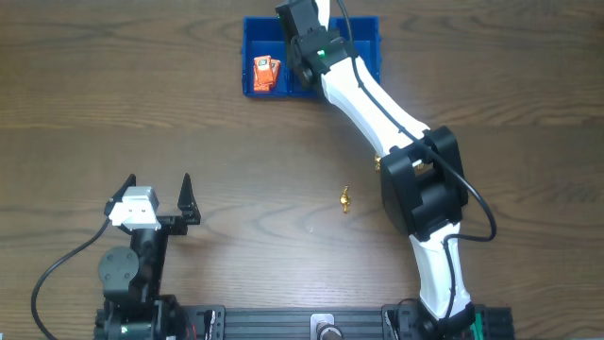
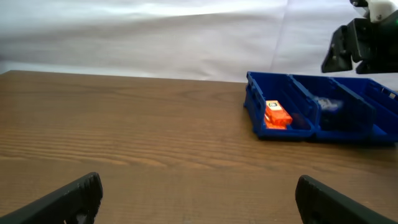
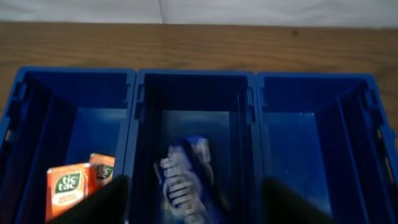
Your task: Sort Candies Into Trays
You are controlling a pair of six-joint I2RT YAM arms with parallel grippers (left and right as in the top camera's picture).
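Right gripper [image 3: 199, 199] over tray [image 3: 196, 78]
Jaws were spread above the blue candy [image 3: 183, 177] in the middle bin [image 3: 196, 121]; left gripper [image 1: 159, 181] gaped wide too.

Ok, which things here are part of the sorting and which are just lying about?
Job:
tray
orange candies, in the tray
blue candy, in the tray
gold candy, loose on the table
right gripper, over the tray

Not in play:
left gripper, open near its base
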